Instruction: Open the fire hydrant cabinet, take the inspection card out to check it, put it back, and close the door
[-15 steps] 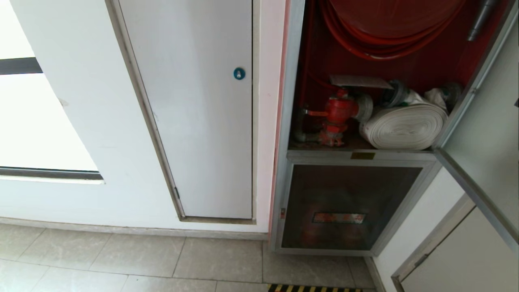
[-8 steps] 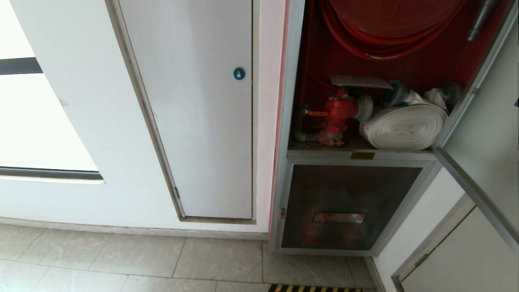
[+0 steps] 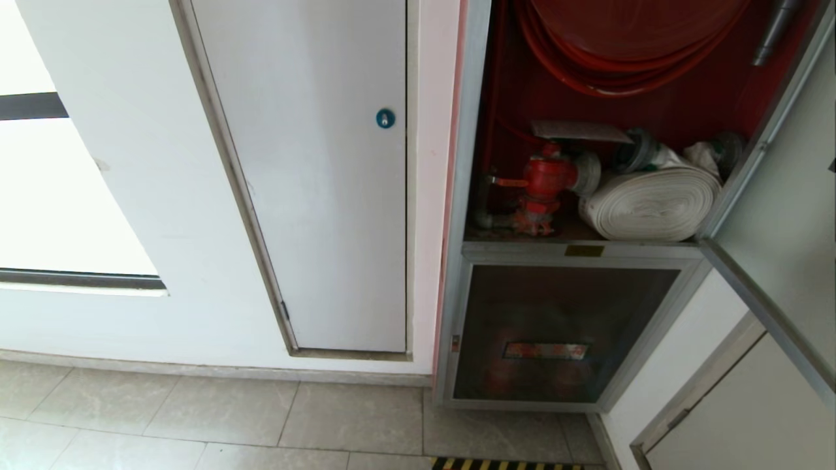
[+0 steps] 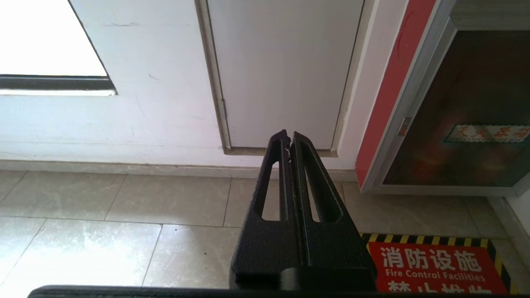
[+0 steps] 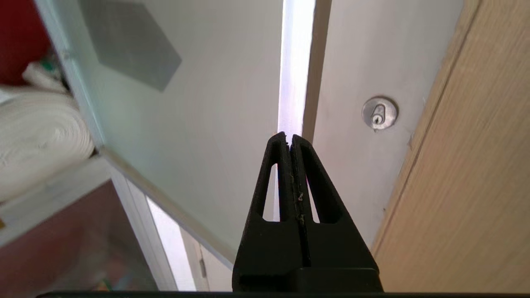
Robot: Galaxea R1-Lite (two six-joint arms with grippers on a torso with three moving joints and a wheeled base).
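Grey floor tiles (image 3: 196,418) front the fire hydrant cabinet (image 3: 465,196), its door (image 3: 784,215) swung open. Right pincer (image 5: 288,135), tips together and empty, faces that door; left pincer (image 4: 288,134) together, parked low. Inspection card unseen; closing looks next.

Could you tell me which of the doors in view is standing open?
The door of the fire hydrant cabinet, swung right; the lower glass panel and white door are shut.

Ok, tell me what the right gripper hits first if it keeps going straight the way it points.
Probably the open door. The right gripper, shut and empty, points at the door's far edge, where a bright gap separates it from a pale panel with a silver lock. Depth is unclear, so it might slip past.
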